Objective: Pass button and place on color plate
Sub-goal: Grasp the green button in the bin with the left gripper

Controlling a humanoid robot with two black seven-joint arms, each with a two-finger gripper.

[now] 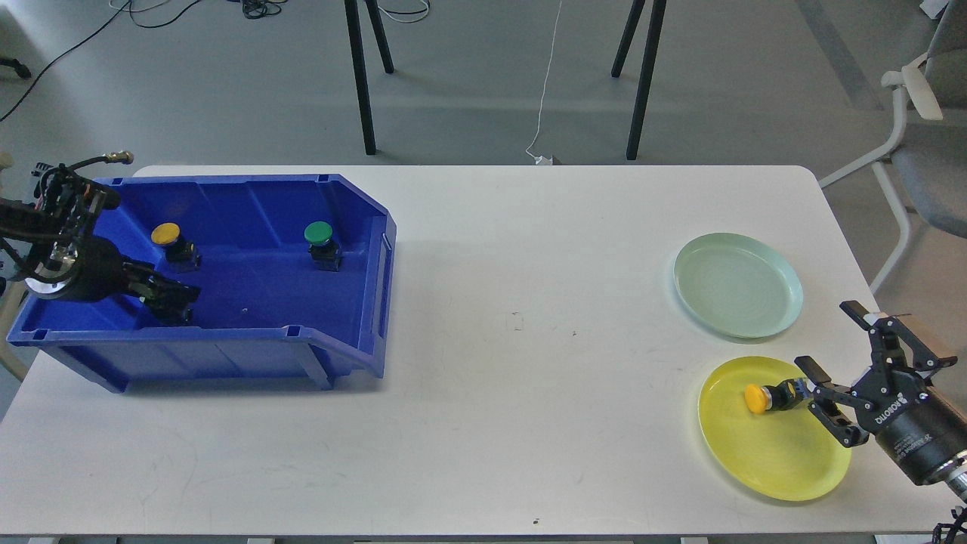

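A yellow button (pixel 755 398) lies on its side on the yellow plate (pixel 778 461) at the front right. My right gripper (pixel 826 335) is open and empty; its lower finger is just right of the button's black base. The pale green plate (pixel 736 283) behind it holds nothing. A blue bin (pixel 302 355) at the left holds another yellow button (pixel 166 235) and a green button (pixel 318 233). My left gripper (pixel 171 299) is low inside the bin near its front wall, below the yellow button. It is too dark to tell its fingers apart.
The white table (pixel 514 378) spreads between the bin and the plates. A chair (pixel 929 166) stands off the table's right edge. Black stand legs (pixel 363 75) are on the floor behind the table.
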